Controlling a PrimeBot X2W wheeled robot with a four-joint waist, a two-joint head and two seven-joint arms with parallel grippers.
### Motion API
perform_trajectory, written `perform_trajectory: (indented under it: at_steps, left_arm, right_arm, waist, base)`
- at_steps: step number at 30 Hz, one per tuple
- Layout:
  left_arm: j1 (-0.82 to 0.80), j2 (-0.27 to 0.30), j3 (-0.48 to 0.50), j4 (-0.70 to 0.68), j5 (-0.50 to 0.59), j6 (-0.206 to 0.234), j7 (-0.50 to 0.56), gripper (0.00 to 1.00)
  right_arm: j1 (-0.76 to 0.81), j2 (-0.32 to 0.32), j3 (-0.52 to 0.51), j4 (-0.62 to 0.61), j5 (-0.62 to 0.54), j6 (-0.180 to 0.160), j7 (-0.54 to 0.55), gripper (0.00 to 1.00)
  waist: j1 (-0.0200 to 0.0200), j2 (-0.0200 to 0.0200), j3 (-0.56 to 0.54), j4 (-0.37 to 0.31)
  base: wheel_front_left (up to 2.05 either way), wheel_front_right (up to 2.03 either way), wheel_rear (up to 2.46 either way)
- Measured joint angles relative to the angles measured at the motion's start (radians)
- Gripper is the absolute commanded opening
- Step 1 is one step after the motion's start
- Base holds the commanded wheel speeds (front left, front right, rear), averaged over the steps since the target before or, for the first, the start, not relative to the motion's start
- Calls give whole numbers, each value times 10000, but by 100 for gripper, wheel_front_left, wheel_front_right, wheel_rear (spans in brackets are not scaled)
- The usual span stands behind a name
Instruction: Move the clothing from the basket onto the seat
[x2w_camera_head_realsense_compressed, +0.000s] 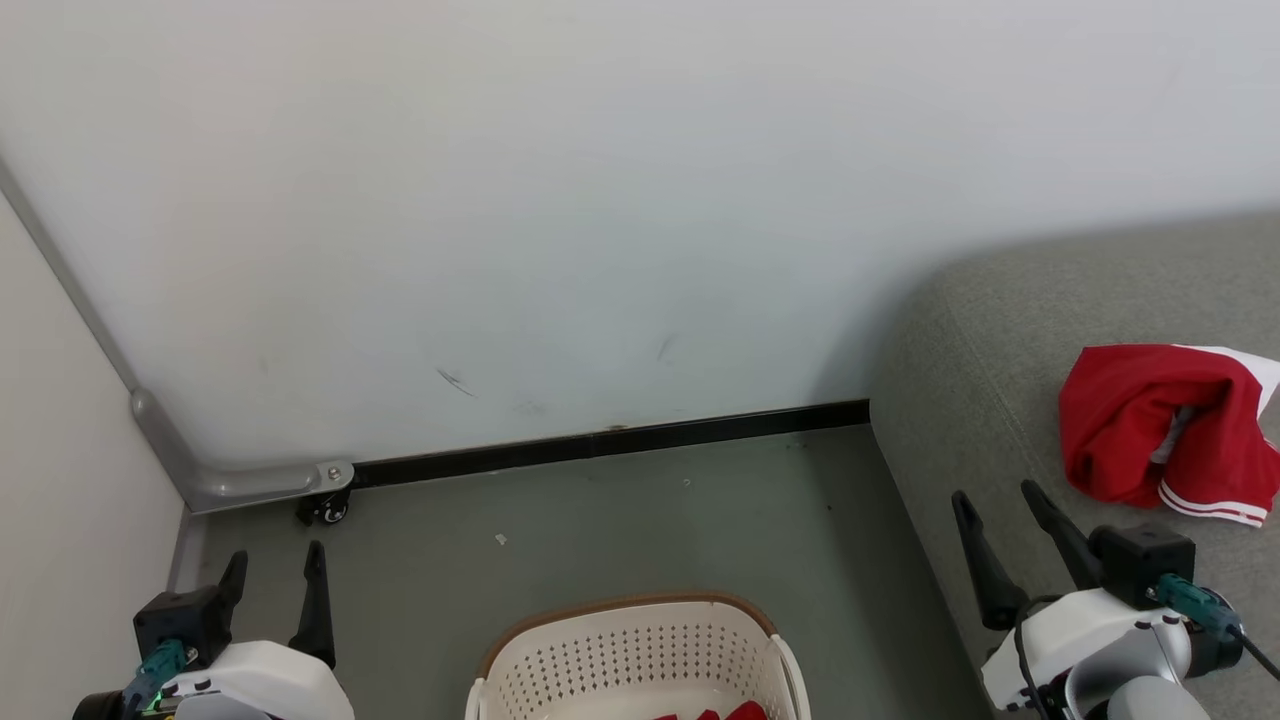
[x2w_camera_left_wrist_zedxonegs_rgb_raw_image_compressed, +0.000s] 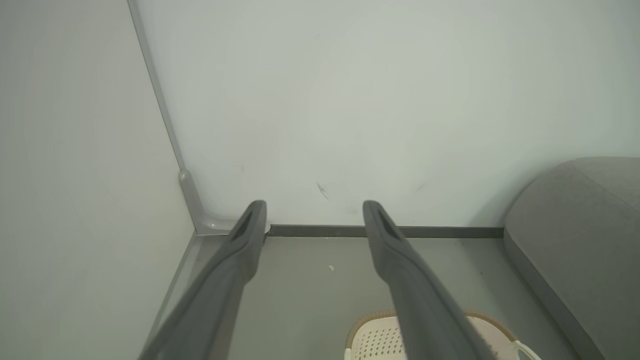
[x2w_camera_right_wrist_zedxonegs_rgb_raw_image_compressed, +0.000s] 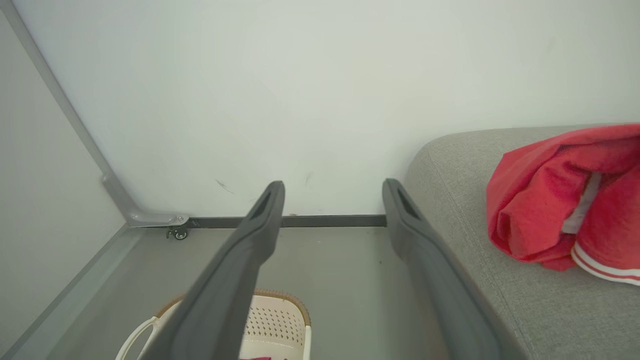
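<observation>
A crumpled red garment with white stripe trim (x2w_camera_head_realsense_compressed: 1165, 430) (x2w_camera_right_wrist_zedxonegs_rgb_raw_image_compressed: 565, 200) lies on the grey seat (x2w_camera_head_realsense_compressed: 1000, 330) (x2w_camera_right_wrist_zedxonegs_rgb_raw_image_compressed: 460, 170) (x2w_camera_left_wrist_zedxonegs_rgb_raw_image_compressed: 585, 215) at the right. The cream basket (x2w_camera_head_realsense_compressed: 640, 655) (x2w_camera_right_wrist_zedxonegs_rgb_raw_image_compressed: 272, 325) (x2w_camera_left_wrist_zedxonegs_rgb_raw_image_compressed: 372, 340) stands on the floor at the bottom centre, and a bit of red clothing (x2w_camera_head_realsense_compressed: 725, 713) shows inside it. My left gripper (x2w_camera_head_realsense_compressed: 275, 565) (x2w_camera_left_wrist_zedxonegs_rgb_raw_image_compressed: 315, 210) is open at the lower left, left of the basket, with nothing between its fingers. Over the seat's front edge, just left of the lying garment, my right gripper (x2w_camera_head_realsense_compressed: 997, 495) (x2w_camera_right_wrist_zedxonegs_rgb_raw_image_compressed: 332, 187) is open and empty.
A pale wall with a dark baseboard (x2w_camera_head_realsense_compressed: 610, 440) runs behind the grey floor (x2w_camera_head_realsense_compressed: 640, 520). A side panel (x2w_camera_head_realsense_compressed: 60, 480) with a metal foot and small caster (x2w_camera_head_realsense_compressed: 328, 508) closes off the left.
</observation>
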Motion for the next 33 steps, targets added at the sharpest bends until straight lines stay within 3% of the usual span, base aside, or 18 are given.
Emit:
perform_trajectory:
  at_steps: [33]
  left_arm:
    - [555, 46, 257, -886, 251, 100, -2, 100]
  right_arm:
    - [708, 142, -73, -1034, -25, 0, 382, 100]
  waist:
    - [0, 0, 69, 187]
  base:
    - [0, 0, 0]
